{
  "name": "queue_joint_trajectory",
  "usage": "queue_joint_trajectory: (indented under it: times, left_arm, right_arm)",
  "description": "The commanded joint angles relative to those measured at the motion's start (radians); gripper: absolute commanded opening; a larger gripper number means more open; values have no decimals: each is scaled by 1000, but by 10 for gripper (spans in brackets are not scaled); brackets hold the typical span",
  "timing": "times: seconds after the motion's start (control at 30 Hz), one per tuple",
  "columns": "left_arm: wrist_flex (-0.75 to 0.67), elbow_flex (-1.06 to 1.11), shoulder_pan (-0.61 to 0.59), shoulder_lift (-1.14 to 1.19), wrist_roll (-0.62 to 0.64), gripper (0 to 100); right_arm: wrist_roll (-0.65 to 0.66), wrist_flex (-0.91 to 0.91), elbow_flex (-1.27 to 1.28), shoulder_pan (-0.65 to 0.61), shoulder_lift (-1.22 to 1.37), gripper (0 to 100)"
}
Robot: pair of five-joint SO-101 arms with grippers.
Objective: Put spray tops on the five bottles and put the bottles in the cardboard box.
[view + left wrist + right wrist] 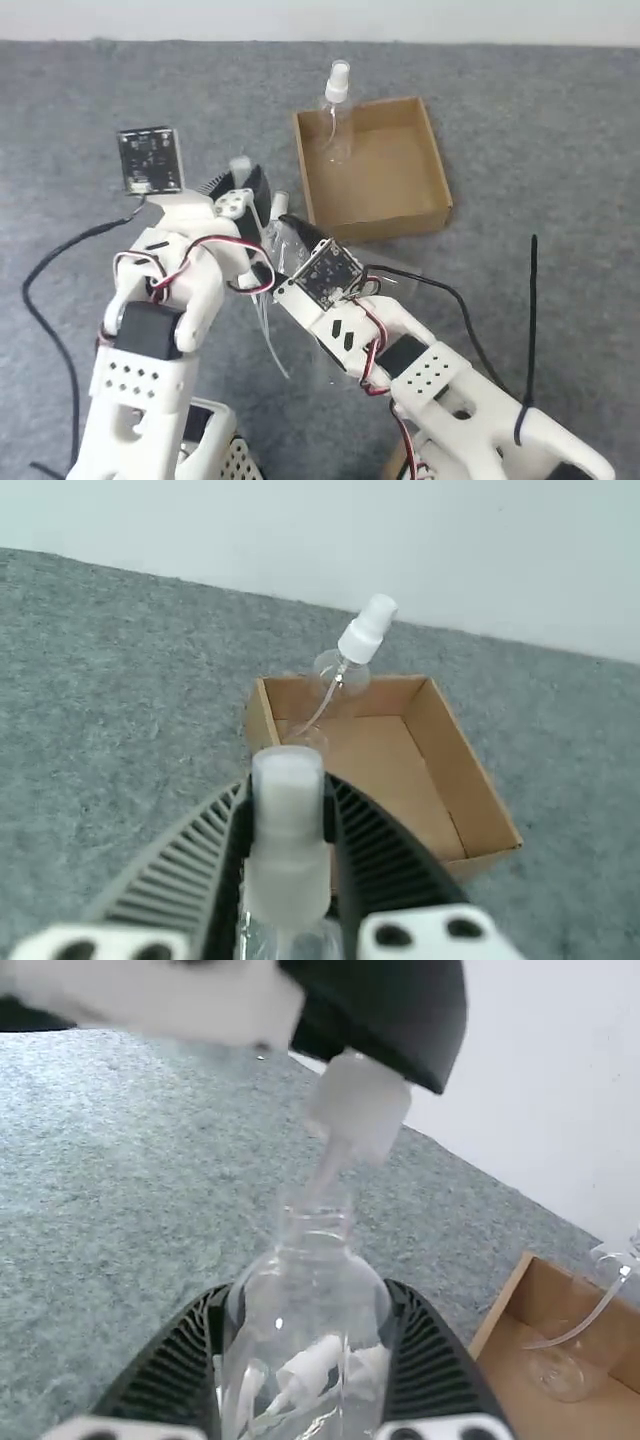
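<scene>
My left gripper (287,815) is shut on a white spray top (287,780), its two ribbed fingers clamped on either side. That spray top (358,1110) hangs just above the open neck of a clear bottle (305,1290), its dip tube reaching down into the neck. My right gripper (305,1320) is shut on this bottle's body. In the high view both grippers meet just left of the cardboard box (425,215), left gripper (252,195) above right gripper (283,238). One capped bottle (337,115) stands in the box's far left corner.
Grey carpet covers the table. A white perforated basket (220,452) sits at the front edge between the arm bases. Black cables (530,300) trail on the right and the left. The box (470,805) has open floor beside the capped bottle (350,660).
</scene>
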Motion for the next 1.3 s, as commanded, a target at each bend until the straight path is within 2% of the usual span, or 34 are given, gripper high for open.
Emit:
queue_joint_trajectory:
  times: [0.0,0.27,0.57,0.8,0.97,1.07,1.17,1.27]
  left_arm:
    - [29,-51,3,6,-32,14]
    - [84,-53,64,3,-35,77]
    - [91,-99,17,0,-37,90]
    - [173,-162,14,5,-38,224]
    - [169,-177,2,-2,-38,224]
    - [115,-216,-68,8,-63,224]
    - [58,-217,-137,9,-89,179]
    - [46,-199,-141,41,-133,128]
  right_arm:
    - [-11,-21,-2,22,-35,6]
    - [-12,-19,0,48,-35,6]
    - [-12,-21,15,47,-35,6]
    - [-12,-22,17,47,-35,6]
    - [-12,-21,17,47,-35,6]
    - [-12,-21,17,47,-35,6]
    - [-12,-21,17,47,-35,6]
    - [-12,-21,17,47,-35,6]
